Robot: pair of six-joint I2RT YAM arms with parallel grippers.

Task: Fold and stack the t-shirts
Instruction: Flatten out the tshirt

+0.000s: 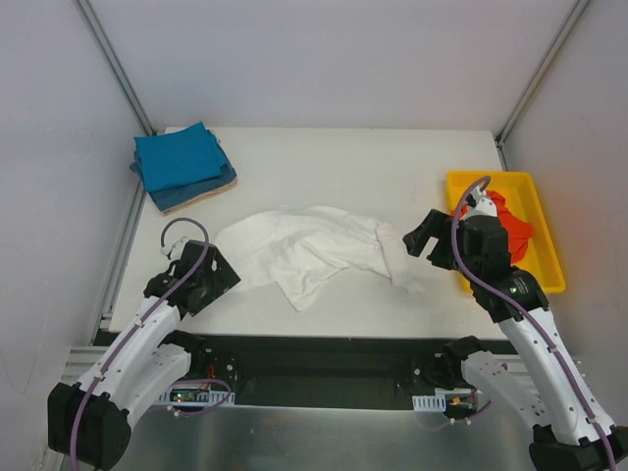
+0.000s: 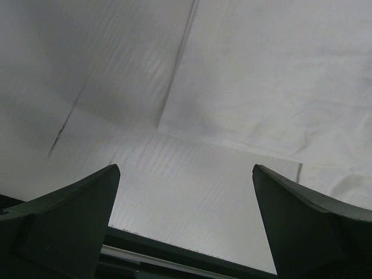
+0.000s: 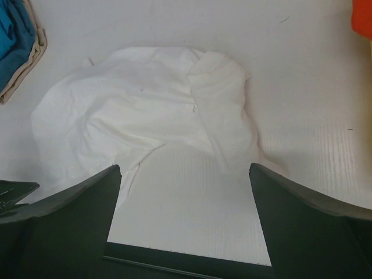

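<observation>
From above, a stack sits at the far left corner of the tabletop (image 1: 343, 157): folded teal shirts (image 1: 177, 157) on top, with a tan shirt (image 1: 214, 184) showing as an edge beneath them. That part of the job looks done. The white shirt (image 1: 314, 250) lies crumpled and unfolded in the middle, between the two arms. The orange shirt (image 1: 510, 224) is bunched up in the yellow tray (image 1: 549, 270) at the right, partly hidden by the right arm. The left claw (image 1: 204, 277) hangs by the white shirt's left edge and the right claw (image 1: 424, 235) by its right end; neither holds any cloth.

The left wrist view shows the left claw (image 2: 183, 218) spread wide with nothing between its fingers (image 2: 75, 221). Past them the white shirt lies on the white surface.

The right wrist view shows the right claw (image 3: 185, 215) wide and empty too, looking across the white shirt (image 3: 145, 110), which lies rumpled with one end folded over itself. The teal shirts (image 3: 11, 29) and tan shirt (image 3: 36, 52) peek in at the top left, and a sliver of the orange shirt (image 3: 363, 17) shows at the top right.

By my reckoning the task is past halfway: the white shirt needs flattening, folding and stacking, then the orange one.
</observation>
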